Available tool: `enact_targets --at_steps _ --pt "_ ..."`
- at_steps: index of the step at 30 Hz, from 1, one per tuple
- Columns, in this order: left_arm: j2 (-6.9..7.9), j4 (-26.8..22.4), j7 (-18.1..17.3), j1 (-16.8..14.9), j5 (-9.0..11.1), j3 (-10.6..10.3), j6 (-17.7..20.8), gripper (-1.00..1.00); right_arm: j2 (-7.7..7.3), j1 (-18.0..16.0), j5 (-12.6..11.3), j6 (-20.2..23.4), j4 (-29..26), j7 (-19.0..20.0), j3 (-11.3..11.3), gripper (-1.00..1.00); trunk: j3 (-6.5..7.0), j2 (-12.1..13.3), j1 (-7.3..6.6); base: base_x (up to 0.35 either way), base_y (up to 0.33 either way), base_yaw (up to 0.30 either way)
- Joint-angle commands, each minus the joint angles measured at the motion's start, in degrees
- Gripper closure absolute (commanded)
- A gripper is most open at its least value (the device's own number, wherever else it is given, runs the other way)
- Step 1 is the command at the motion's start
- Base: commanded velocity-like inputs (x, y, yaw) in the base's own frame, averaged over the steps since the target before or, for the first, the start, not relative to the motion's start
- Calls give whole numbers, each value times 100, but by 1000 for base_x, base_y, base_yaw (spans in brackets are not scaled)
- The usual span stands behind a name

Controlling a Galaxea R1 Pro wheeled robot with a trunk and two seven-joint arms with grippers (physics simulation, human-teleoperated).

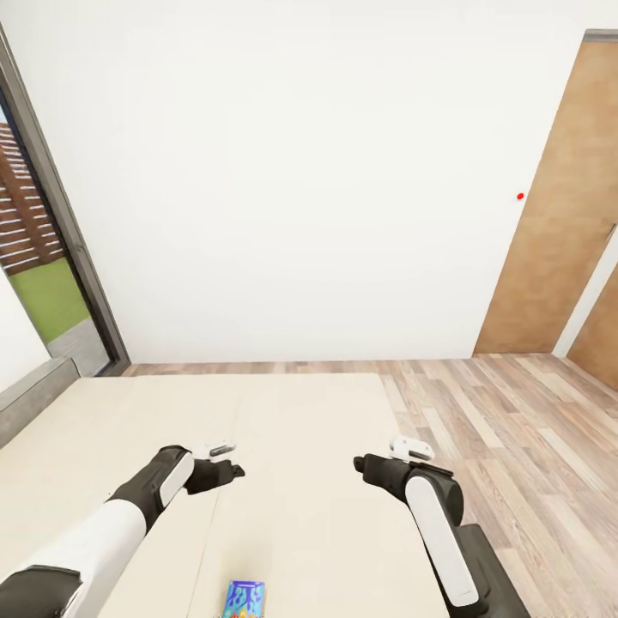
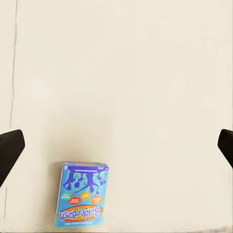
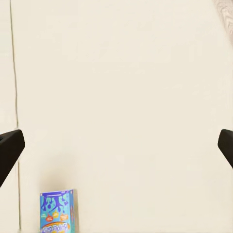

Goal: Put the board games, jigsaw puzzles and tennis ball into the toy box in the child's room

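a: one board game (image 1: 244, 599) lies flat on the bed (image 1: 103, 429), close to the robot's body, behind both grippers.

b: which arm is nearer?

a: the left gripper (image 1: 225, 469), i think (a little closer). the box's long side points away from the robot.

b: fingers?

a: spread wide on both, left and right gripper (image 1: 367, 465), holding nothing.

The bed (image 1: 283, 446) lies wide and bare beneath both arms, with one small blue board game (image 1: 244, 599) flat near its close edge; nothing stands around that box.
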Motion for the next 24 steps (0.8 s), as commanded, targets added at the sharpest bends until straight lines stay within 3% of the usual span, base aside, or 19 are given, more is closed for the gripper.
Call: enact_targets --at_steps 1,4,9,16,24 --pt "7 45 -147 -5 -27 -23 18 -100 7 -7 -53 13 -5 -60 6 -100 -23 -14 4 0 0 0" --pt "46 171 -719 -5 -60 -28 24 -100 44 -7 -53 14 -5 -60 44 -100 -51 -14 4 0 0 0" --pt "255 219 -1179 -5 -81 -33 33 -100 76 -8 -53 15 -5 -60 72 -100 -98 -14 4 0 0 0" --pt "390 233 -1309 -5 -70 -36 32 -100 84 -7 -61 12 -5 -60 80 -100 -164 -14 4 0 0 0" --pt "311 243 -1266 -5 -92 -46 -41 -100 81 -7 -62 7 -5 -54 79 -100 -239 -14 4 0 0 0"
